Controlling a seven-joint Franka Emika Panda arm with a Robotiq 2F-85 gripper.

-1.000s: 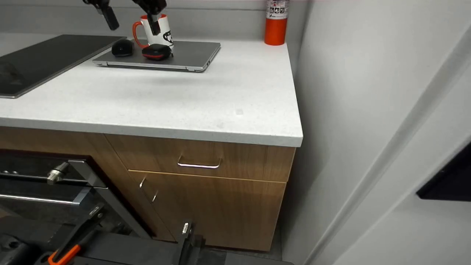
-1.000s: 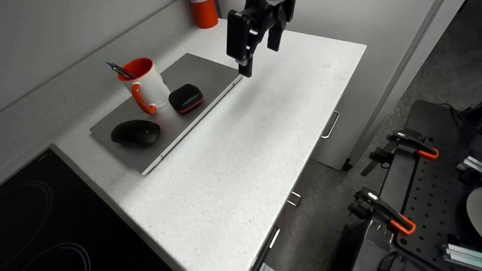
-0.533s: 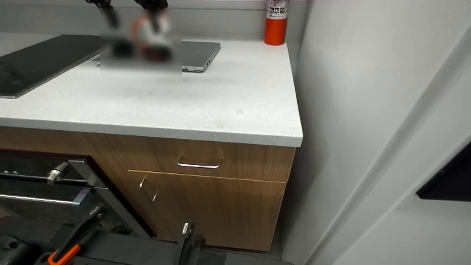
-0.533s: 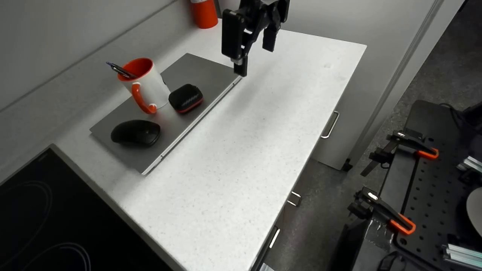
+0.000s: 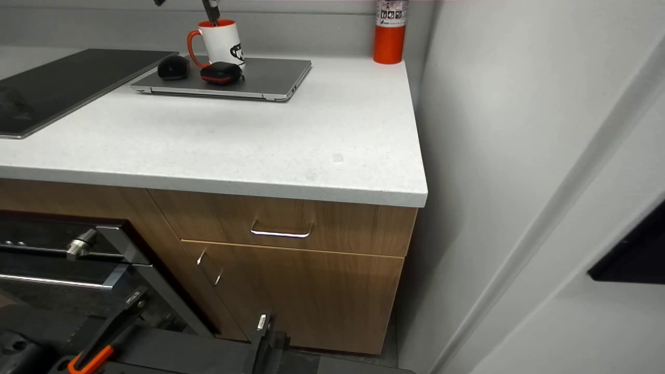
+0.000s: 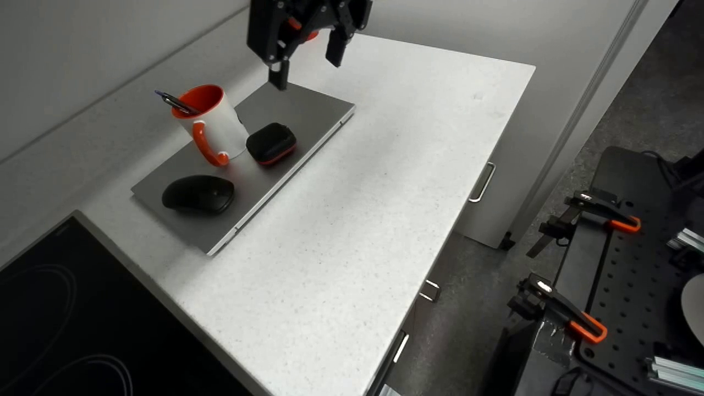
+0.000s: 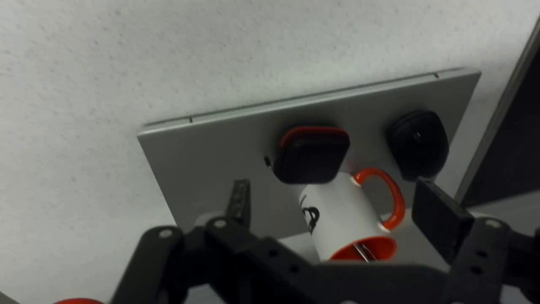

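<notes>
Black, with the hand (image 6: 306, 71) spread wide, hovers above a grey laptop (image 6: 305, 110). Has a white mug (image 6: 223, 132) below the hand and near it, a black case (image 6: 271, 142) just beside that mug, and a mouse (image 6: 198, 194) farther from the hand.

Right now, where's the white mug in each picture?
In an exterior view: mug, upper left, near the top edge.
In an exterior view: mug, left of centre, upper half.
Wrist view: mug, right of centre, lower half.
Shared landmark: the closed laptop beneath it.
</notes>
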